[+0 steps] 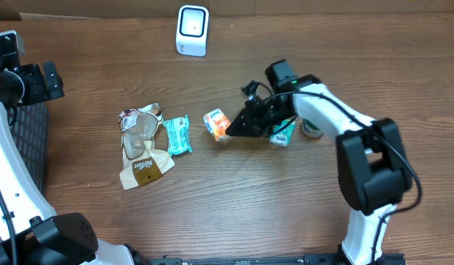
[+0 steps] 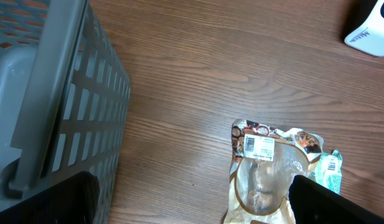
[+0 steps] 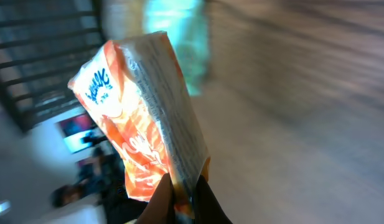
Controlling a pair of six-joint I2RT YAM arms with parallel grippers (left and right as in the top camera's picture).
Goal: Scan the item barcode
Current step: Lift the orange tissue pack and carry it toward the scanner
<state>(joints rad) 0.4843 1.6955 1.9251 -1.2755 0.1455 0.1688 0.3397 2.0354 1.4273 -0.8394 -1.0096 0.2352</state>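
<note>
Orange-and-white packet [image 3: 142, 124]: nearest item in the right wrist view, where it stands upright with its lower edge clamped in the right pincer [image 3: 184, 202]. The jaws are fully closed on that edge. The background of this view is blurred. From overhead, the packet [image 1: 217, 124] is at the tip of the right pincer [image 1: 232, 129], near the middle of the tabletop [image 1: 285, 213]. It is clear of the surface.

Left pincer [image 2: 198, 211]: jaws fully apart, holding nothing, with one dark finger at each lower corner of the left wrist view.

Grey mesh basket [image 2: 55, 112]: at the left edge of the tabletop, just beside the left pincer. Only its slotted side wall, its rim and a strip of plain grey interior are visible, so its contents cannot be determined.

Loose items on the tabletop:
- Brown snack bag [image 1: 142, 143] with a clear window and a white barcode label [image 2: 261, 147], left of the packet.
- Teal wrapper [image 1: 177, 135], touching the right side of the bag.
- Teal-and-white carton [image 1: 283, 134], just right of the right pincer and partly under the arm.
- Small round object [image 1: 311, 129], right of the carton; type not identifiable.

White barcode scanner [image 1: 192, 30]: upright at the far edge, well apart from the packet.
</note>
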